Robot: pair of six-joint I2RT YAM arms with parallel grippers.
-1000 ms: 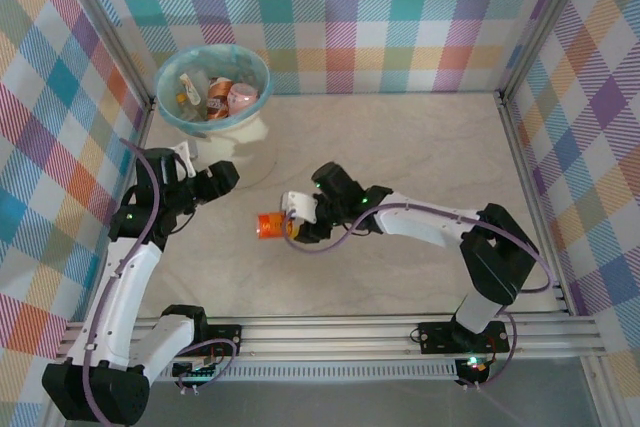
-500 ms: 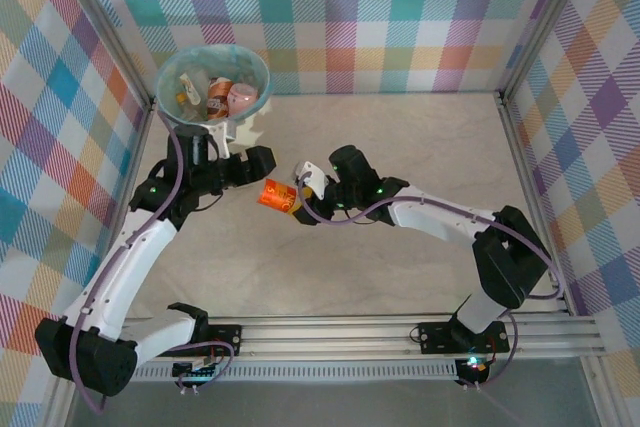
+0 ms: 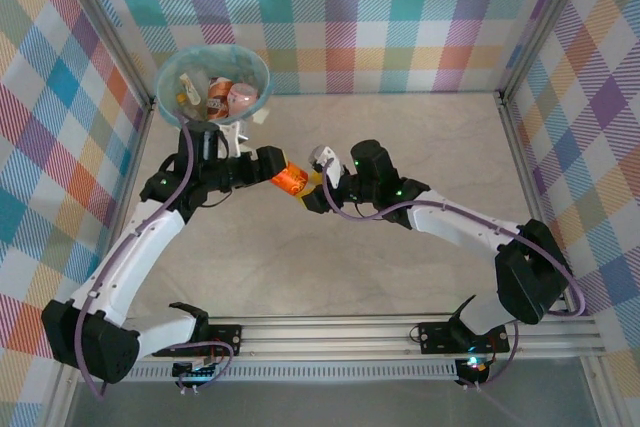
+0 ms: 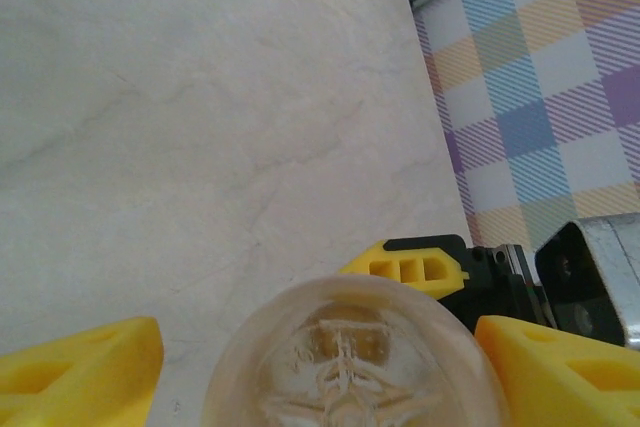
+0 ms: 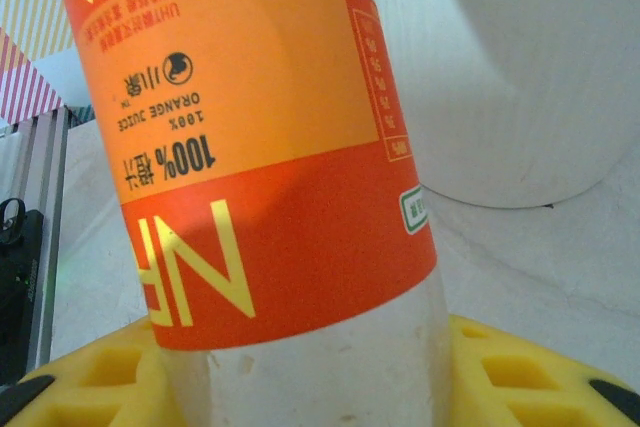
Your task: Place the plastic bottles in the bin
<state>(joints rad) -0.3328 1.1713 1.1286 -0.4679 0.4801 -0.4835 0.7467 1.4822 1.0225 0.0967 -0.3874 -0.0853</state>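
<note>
The bin point(image 3: 166, 95) holds several bottles point(image 3: 228, 97). The right gripper point(image 3: 306, 181), pinching the orange bottle point(image 3: 288, 179), has carried it up between the spread-open left gripper point(image 3: 270, 164).

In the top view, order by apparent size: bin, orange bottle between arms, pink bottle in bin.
Largest: round cream-white bin with teal liner.
Then orange-labelled plastic bottle and pink-labelled bottle: alike, both partly hidden, unranked.
</note>
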